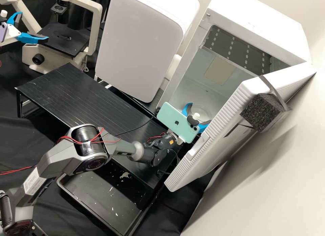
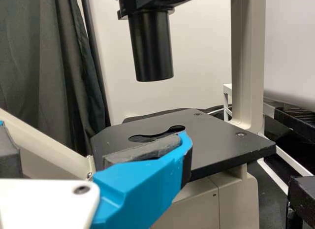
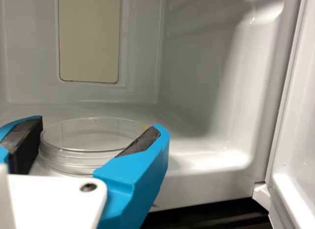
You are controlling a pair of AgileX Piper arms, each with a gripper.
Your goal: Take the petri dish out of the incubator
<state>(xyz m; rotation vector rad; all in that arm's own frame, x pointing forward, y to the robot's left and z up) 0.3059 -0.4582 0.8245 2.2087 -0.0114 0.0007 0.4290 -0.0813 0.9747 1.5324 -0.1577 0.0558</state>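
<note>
In the high view my right gripper (image 1: 200,112) is at the front of the open incubator (image 1: 187,68), its fingers spread around the clear round petri dish (image 1: 202,106). The right wrist view has the petri dish (image 3: 88,134) lying flat on the incubator floor, with layered rims. There my right gripper (image 3: 100,128) stands open, one finger on either side of the dish; whether the pads touch it I cannot tell. My left gripper (image 1: 34,25) is by the microscope in the high view. It also stands open in the left wrist view, my left gripper (image 2: 94,135) being before the microscope stage (image 2: 221,140).
The incubator door (image 1: 233,110) stands swung out beside the right gripper, a black foam block (image 1: 260,111) strapped to it. A black raised shelf (image 1: 84,97) runs before a white appliance (image 1: 138,43). Below it lies a dark tray (image 1: 98,198).
</note>
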